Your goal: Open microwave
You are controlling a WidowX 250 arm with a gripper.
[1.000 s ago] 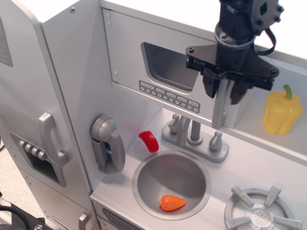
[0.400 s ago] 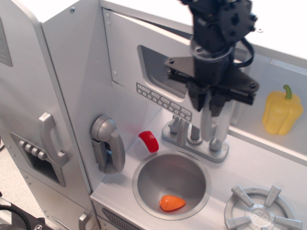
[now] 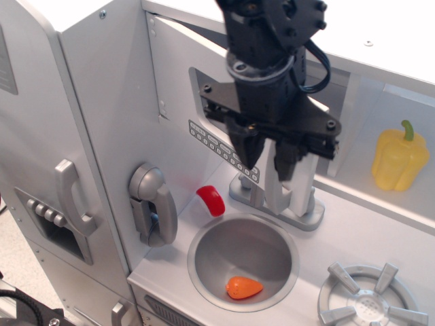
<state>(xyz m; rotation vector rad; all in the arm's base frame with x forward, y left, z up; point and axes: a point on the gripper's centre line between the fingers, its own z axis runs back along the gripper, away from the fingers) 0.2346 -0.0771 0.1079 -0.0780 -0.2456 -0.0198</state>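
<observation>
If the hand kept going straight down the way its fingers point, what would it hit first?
Probably the faucet just below the hand, which grips the microwave door's handle. Depth is unclear from this single view.

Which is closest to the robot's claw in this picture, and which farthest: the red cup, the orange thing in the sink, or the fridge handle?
From the gripper outward:
1. Red cup, just below and to its left on the counter.
2. Orange toy, lower down in the sink.
3. Fridge handle, far off at the picture's left.
</observation>
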